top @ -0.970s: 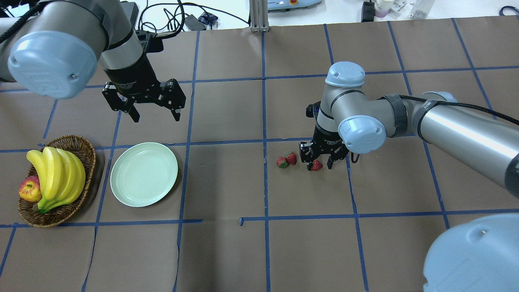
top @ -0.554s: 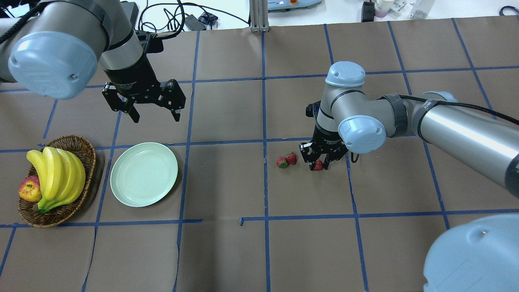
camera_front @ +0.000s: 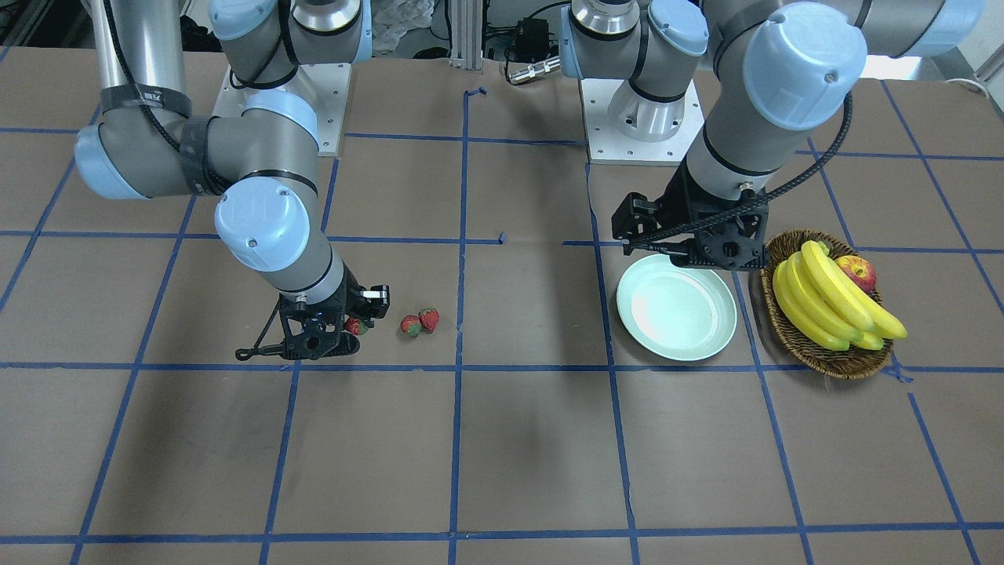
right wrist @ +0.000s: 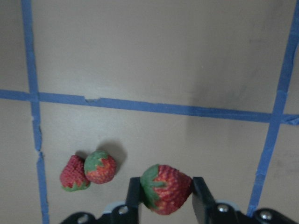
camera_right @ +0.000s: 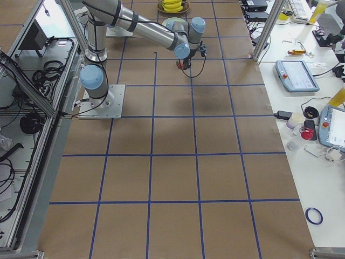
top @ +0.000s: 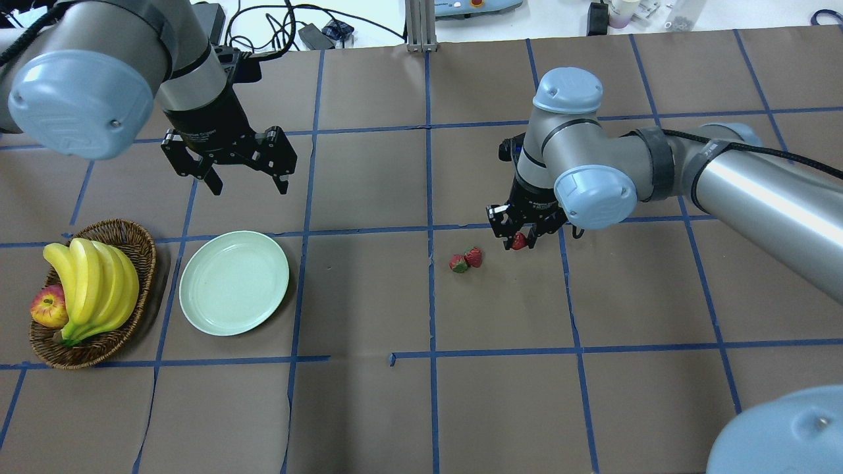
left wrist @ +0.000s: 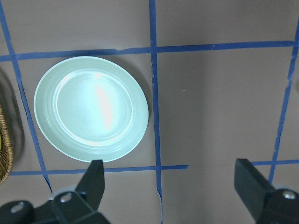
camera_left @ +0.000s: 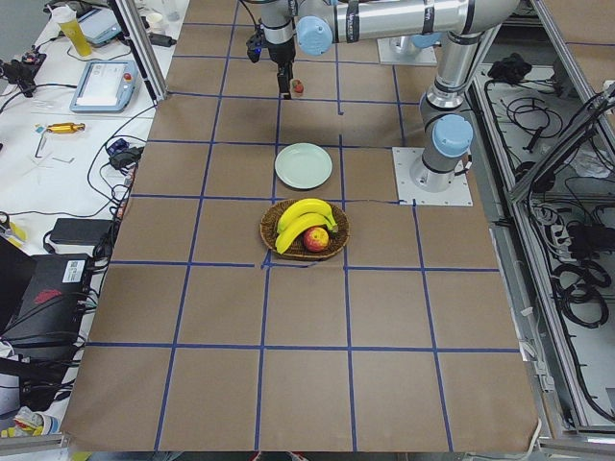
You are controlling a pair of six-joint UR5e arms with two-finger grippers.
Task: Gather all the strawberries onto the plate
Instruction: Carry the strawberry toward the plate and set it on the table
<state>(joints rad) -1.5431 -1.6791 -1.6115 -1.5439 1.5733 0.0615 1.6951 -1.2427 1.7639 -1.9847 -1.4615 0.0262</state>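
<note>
Aloft, pinching a strawberry (right wrist: 166, 187) in the right end effector (top: 520, 242), dangling the left end effector (top: 249, 189) spread near the plate (top: 234, 284).

A small red strawberry with a green leafy cap (right wrist: 166, 189) is pinched between the two black fingers of the right hand (top: 519, 245), held off the brown paper-covered counter (top: 369, 296) with its cap turned sideways. Near it, two more lie touching on the counter: the leftmost strawberry (top: 459, 264), green cap showing, and the middle strawberry (top: 473, 257). The round, glossy, pale mint-green plate with a raised rim (top: 234, 282) sits flat, well apart from all three.
</note>
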